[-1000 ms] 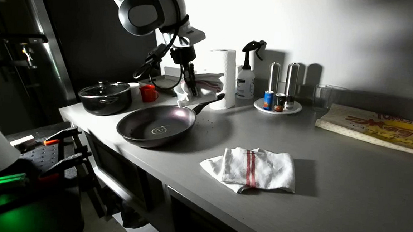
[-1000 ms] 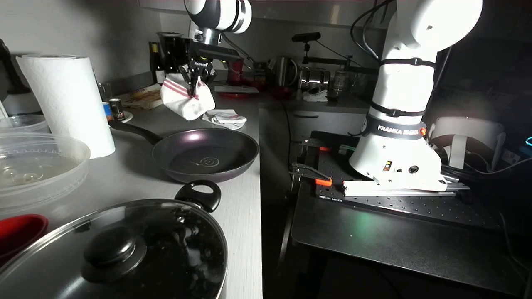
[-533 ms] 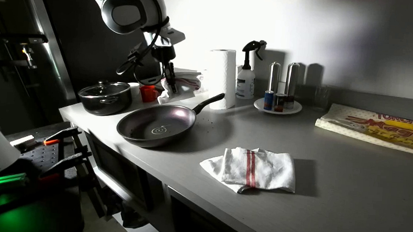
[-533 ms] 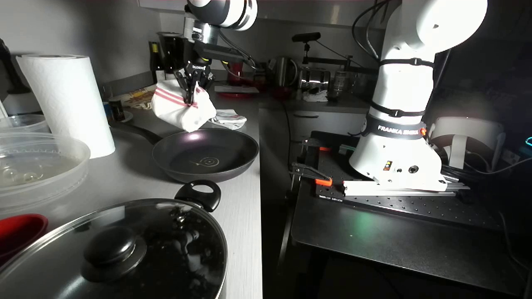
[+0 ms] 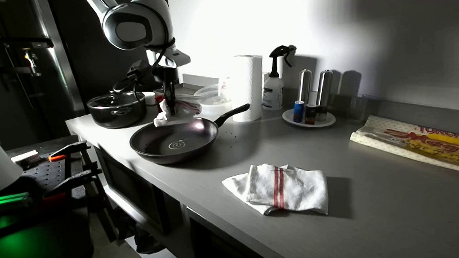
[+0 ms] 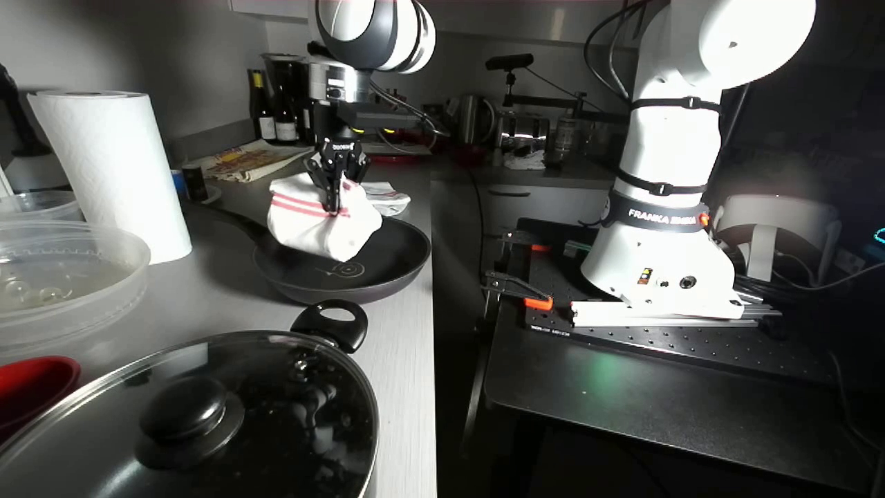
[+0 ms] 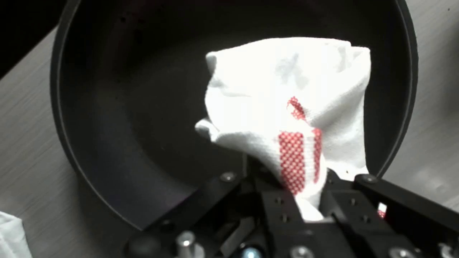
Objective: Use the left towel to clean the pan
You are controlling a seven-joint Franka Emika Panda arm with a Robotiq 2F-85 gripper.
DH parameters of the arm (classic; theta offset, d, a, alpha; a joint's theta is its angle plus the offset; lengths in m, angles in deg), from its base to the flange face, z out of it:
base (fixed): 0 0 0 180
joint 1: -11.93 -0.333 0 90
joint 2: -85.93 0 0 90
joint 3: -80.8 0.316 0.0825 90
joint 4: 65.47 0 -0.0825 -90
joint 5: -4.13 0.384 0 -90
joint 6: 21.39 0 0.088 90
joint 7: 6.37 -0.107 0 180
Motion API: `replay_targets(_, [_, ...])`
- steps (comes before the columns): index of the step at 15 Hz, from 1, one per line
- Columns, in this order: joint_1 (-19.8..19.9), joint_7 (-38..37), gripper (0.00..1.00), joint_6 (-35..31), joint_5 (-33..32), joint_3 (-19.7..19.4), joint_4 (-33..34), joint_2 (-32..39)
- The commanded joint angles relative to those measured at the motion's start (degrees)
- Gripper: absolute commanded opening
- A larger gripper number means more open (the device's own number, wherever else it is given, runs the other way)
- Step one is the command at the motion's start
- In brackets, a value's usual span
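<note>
The dark pan (image 5: 176, 143) lies on the counter, its black handle toward the wall. It also shows in an exterior view (image 6: 394, 259) and fills much of the wrist view (image 7: 154, 125). My gripper (image 7: 296, 175) is shut on a white towel with red stripes (image 7: 258, 86). The gripper shows in both exterior views (image 5: 171, 110) (image 6: 333, 205). The held towel (image 6: 304, 225) hangs bunched over the pan; I cannot tell whether its lower end touches the pan. A second striped towel (image 5: 301, 189) lies folded on the counter, its corner in the wrist view (image 7: 12, 236).
A black pot with a glass lid (image 5: 115, 108) stands beside the pan, close to the counter edge. A paper towel roll (image 5: 250, 88), a clear plastic tub (image 6: 69, 277) and a red mug (image 6: 34, 384) stand nearby. A spray bottle (image 5: 273, 91) and a white plate (image 5: 286, 116) are along the wall.
My gripper, with the towel held in it, has moved toward the pot and then down, bringing the towel low over the pan. The pan and the folded towel have not moved.
</note>
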Motion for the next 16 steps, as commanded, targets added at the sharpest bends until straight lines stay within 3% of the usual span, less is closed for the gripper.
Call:
replay_targets(1, [-0.5, -0.3, 0.04, 1.6, -1.9, -0.4, 0.9, 3.0])
replay_targets(3, [-0.5, 0.0, 0.04, 3.3, -2.4, -0.7, 1.7, 4.6])
replay_targets(4, [-0.2, 0.0, 0.16, 1.4, -0.9, -0.2, 0.1, 2.9])
replay_targets(11, [-0.3, 0.0, 0.16, 2.1, -1.2, -0.4, 1.1, 4.9])
replay_targets(12, [0.0, 0.5, 0.04, 2.3, -0.7, -0.1, 1.9, 5.7])
replay_targets(16, [-0.7, 0.0, 0.04, 2.1, -1.0, 0.2, 4.7, 10.2])
